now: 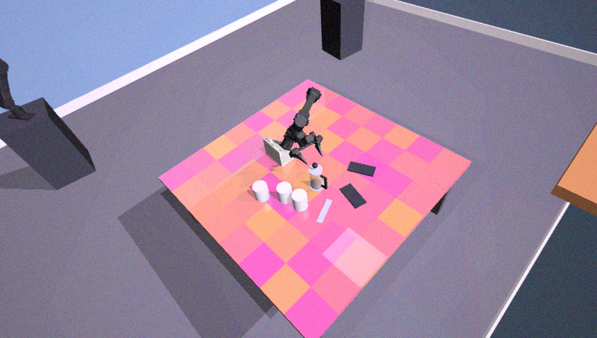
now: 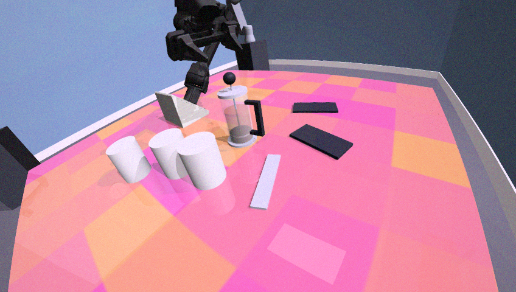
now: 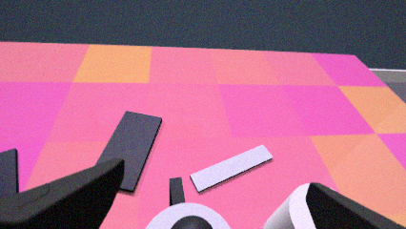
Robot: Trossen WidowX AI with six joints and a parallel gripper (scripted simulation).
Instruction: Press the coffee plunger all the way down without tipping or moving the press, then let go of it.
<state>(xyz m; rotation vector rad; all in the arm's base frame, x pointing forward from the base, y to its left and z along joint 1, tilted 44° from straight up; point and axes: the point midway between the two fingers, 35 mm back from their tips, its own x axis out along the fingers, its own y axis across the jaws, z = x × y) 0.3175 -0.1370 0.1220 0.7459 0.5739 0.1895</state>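
The gripper [image 1: 309,153] hangs above and behind the coffee press [image 2: 240,115], its jaws spread wide with nothing between them. The press stands upright on the checkered bench [image 2: 427,155], its black handle [image 2: 256,117] turned toward the two dark slabs. The plunger knob [image 2: 229,77] sits just above the white lid [image 2: 232,92] on a short stub of rod, and the filter disc rests low in the glass on the brown layer. In the wrist view the lid's rim [image 3: 186,215], the knob's top [image 3: 192,222] and the black handle show at the bottom edge, between the two dark fingers and clear of both.

Room around the press is uneven. Behind it on its left, near but apart, a pale wedge block [image 2: 181,108] sits by the arm. In front on that side stand three white cylinders [image 2: 201,159] in a tight row (the two nearest the press seem to touch). A pale flat strip [image 2: 266,180] lies in front of the press, and a dark slab [image 2: 320,140] and a second dark slab [image 2: 314,107] lie on the handle side, all well apart from it. The bench's near half and far-right edge lie well away from the cluster.
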